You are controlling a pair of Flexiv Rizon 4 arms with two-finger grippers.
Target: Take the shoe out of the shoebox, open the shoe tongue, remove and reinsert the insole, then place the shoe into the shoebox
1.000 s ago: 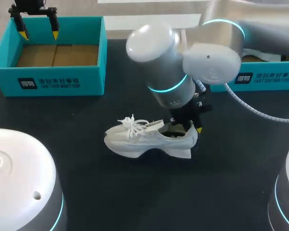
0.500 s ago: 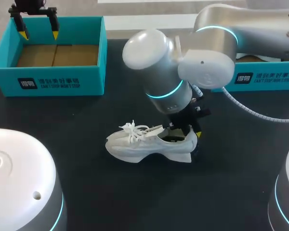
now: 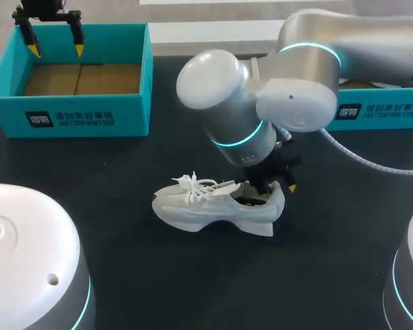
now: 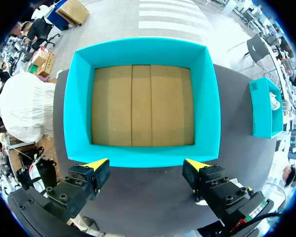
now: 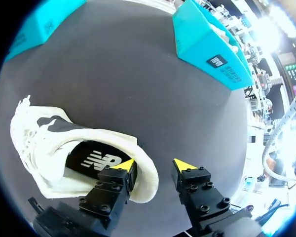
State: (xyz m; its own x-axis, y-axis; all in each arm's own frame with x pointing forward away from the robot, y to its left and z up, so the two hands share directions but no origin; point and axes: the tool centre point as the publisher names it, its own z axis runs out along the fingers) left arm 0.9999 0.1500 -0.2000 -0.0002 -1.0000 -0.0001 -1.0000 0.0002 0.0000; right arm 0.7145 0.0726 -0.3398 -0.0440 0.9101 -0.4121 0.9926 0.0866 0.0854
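We see a dark worktop (image 3: 124,268): an open teal shoebox (image 3: 69,118) stands far left, a white sneaker (image 3: 206,212) in the middle, another teal box (image 3: 380,113) far right.

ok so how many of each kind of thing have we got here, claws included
teal cardboard boxes: 2 (left box, right box)
white lace-up shoe: 1
yellow-tipped claws: 2 (left claw, right claw)
total: 5

Shoe (image 3: 213,210): white upper, likely knit cloth, matt. Shoebox (image 3: 76,117): smooth teal card, raw brown cardboard floor. Table (image 3: 124,275): matt black.
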